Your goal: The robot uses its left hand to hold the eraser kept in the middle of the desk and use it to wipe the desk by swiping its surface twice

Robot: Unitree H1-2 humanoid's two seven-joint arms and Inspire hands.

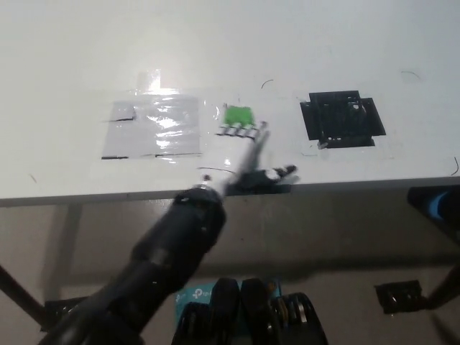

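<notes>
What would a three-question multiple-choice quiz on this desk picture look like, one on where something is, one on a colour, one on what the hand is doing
1. Where is the eraser?
A. Between the clear taped patch and the black taped square
B. On the black taped square
C. At the desk's far left corner

2. What colour is the eraser?
A. Blue
B. Green
C. Red

3. What is the left hand doing?
A. Hanging below the desk
B. Resting open on the black square
C. Lying over the desk with its fingers on the eraser

Answers:
1 A, the eraser sits in the gap between the two taped areas.
2 B, the block at the fingers is bright green.
3 C, the white hand reaches over the near edge and its fingers meet the eraser.

The right hand is not in view.
</notes>
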